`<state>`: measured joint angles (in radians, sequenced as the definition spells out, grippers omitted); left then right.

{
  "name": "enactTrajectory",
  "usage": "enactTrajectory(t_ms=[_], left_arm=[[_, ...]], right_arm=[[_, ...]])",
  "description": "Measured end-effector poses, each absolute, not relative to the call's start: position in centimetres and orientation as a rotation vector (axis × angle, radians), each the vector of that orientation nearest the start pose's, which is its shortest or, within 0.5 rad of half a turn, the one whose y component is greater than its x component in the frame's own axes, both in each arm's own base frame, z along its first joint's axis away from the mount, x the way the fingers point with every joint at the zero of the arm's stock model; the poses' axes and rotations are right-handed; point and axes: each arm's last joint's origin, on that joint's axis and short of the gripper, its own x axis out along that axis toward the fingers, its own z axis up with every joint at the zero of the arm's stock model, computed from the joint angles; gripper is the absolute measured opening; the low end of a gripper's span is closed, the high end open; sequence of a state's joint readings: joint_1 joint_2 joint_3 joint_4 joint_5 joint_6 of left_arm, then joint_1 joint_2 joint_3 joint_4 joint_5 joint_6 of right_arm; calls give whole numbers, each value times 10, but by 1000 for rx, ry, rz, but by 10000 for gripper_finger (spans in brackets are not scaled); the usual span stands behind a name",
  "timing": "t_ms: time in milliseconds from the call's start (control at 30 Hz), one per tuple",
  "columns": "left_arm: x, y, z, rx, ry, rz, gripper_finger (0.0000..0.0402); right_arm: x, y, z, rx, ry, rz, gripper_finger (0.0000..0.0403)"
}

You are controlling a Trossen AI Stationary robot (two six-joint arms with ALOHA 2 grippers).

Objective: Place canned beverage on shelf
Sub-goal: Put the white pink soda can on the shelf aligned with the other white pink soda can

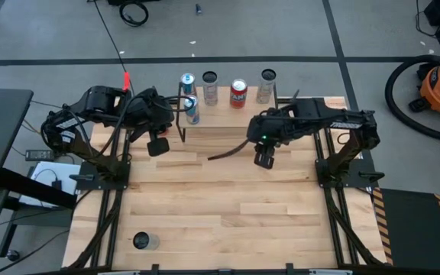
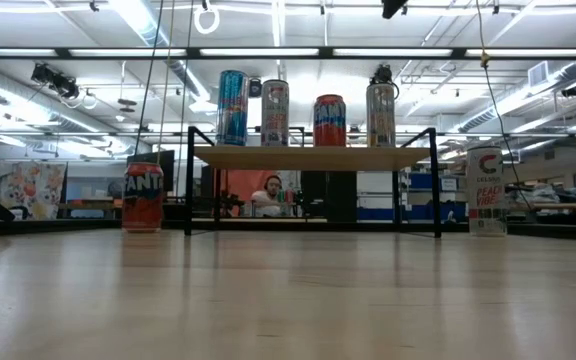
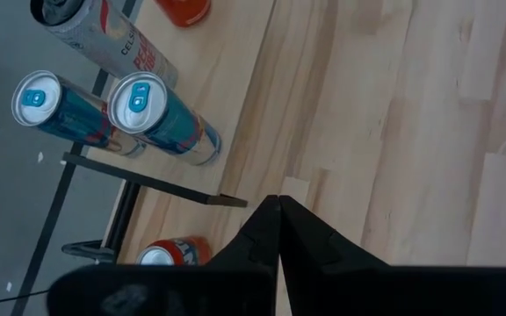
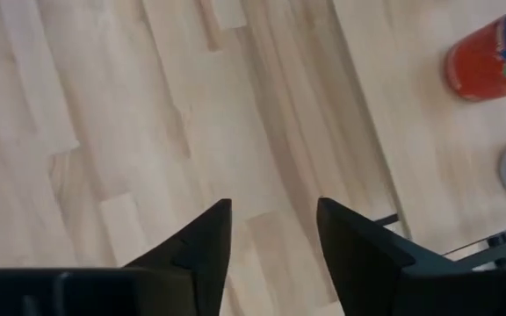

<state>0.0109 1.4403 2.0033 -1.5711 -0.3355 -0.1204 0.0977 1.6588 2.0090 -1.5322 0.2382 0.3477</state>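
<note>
While the right pincer (image 1: 263,160) hangs empty, fingers apart, the lone upright can (image 1: 142,241) stands well away from it, opposite the shelf (image 1: 231,114), nearer the closed left pincer (image 1: 157,145).

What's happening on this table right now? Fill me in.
Five cans stand on the shelf, among them a red can. An orange can still stands on the table beside the shelf. The right gripper hangs open and empty over the bare table, holding nothing. The left gripper waits shut nearby.

Five upright cans (image 2: 274,113) atop the low light-wood shelf (image 2: 313,158).
</note>
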Motion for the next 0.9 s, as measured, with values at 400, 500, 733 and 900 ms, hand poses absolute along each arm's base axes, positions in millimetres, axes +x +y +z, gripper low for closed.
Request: enactTrajectory(t_ms=[400, 500, 733, 900], left_arm=[[211, 12, 466, 19, 969, 394, 9], [211, 12, 466, 8, 967, 400, 9], [212, 12, 467, -15, 958, 412, 9], [212, 12, 467, -17, 958, 413, 9]], right_arm=[[289, 36, 418, 150, 1131, -216, 183], [294, 40, 418, 175, 1104, -190, 183], [323, 55, 410, 186, 992, -169, 183], [356, 67, 392, 31, 940, -60, 183]])
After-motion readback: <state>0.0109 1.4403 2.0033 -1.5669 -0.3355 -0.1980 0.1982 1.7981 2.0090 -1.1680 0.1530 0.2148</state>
